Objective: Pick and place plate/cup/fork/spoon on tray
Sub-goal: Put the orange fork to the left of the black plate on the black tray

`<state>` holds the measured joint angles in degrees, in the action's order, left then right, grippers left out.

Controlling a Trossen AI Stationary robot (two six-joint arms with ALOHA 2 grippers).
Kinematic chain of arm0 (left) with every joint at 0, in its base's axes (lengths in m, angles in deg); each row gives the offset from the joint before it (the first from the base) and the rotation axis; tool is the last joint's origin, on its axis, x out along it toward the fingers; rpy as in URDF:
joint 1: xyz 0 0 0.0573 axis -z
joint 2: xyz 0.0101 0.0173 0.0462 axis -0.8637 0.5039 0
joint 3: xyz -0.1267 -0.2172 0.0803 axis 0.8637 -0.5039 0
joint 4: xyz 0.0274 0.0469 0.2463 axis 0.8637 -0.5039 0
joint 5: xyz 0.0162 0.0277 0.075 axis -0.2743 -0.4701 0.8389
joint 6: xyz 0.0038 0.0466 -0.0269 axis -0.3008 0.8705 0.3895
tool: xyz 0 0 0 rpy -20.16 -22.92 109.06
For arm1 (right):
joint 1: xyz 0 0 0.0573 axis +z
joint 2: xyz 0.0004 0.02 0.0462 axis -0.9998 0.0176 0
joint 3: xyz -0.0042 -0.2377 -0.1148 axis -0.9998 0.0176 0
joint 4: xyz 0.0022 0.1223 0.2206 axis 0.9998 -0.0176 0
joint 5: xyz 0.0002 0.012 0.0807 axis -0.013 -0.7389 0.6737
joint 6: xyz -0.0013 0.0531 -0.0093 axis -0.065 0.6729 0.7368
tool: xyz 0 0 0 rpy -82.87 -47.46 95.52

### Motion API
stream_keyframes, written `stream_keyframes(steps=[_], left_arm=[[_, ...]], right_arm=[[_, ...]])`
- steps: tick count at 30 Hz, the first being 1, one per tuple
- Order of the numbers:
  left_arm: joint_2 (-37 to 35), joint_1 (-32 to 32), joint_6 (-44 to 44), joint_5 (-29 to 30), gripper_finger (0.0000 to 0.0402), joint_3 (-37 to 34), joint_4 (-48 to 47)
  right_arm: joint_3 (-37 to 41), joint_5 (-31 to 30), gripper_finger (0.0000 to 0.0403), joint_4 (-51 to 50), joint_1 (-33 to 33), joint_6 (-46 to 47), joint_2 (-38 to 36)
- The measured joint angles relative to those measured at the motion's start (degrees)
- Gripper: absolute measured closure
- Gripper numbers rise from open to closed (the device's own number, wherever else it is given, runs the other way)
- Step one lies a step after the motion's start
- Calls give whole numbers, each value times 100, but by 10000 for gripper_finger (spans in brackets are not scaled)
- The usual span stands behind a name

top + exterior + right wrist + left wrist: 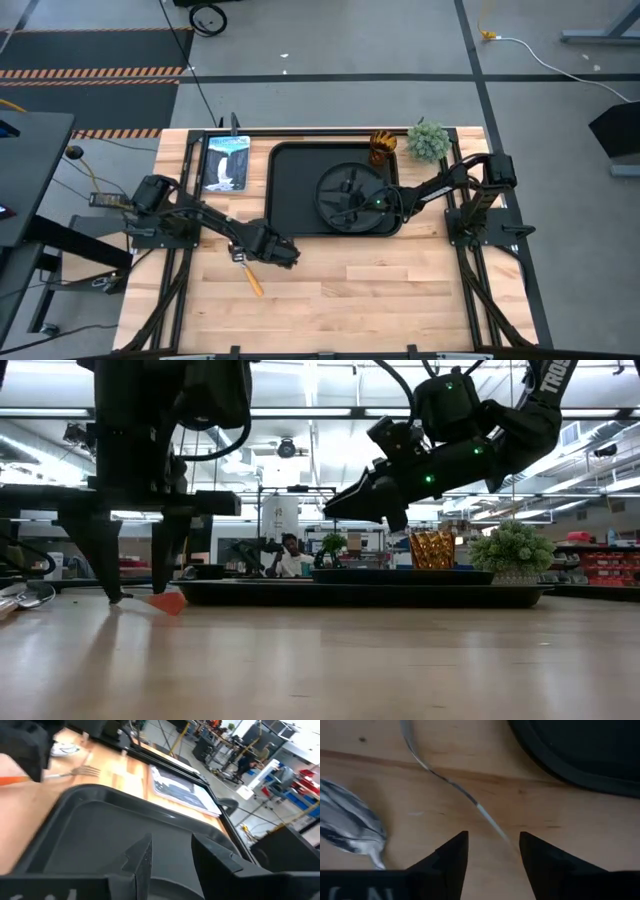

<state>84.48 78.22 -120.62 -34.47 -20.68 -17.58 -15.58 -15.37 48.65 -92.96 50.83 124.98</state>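
Observation:
The black tray (300, 170) lies at the table's far middle, and the round black plate (350, 195) lies flat in its right half. The amber cup (383, 147) stands in the tray's far right corner. The slim silvery fork (455, 787) and the spoon's round bowl (350, 827) lie on the wood near the tray's near left corner. My left gripper (492, 855) is open and points down, its fingertips on either side of the fork's thin stem. My right gripper (167, 855) is open and empty above the plate.
A green fuzzy plant ball (428, 140) stands right of the cup. A flat printed card (225, 162) lies left of the tray. An orange utensil handle (252, 282) lies on the wood near my left gripper. A person (290, 555) shows far behind the table.

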Motion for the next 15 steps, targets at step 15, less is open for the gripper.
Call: stream_keyframes(steps=[15], left_arm=[[192, -43, 321, -504, 277, -20, 143]], right_arm=[[0, 61, 260, 5, 215, 22, 0]])
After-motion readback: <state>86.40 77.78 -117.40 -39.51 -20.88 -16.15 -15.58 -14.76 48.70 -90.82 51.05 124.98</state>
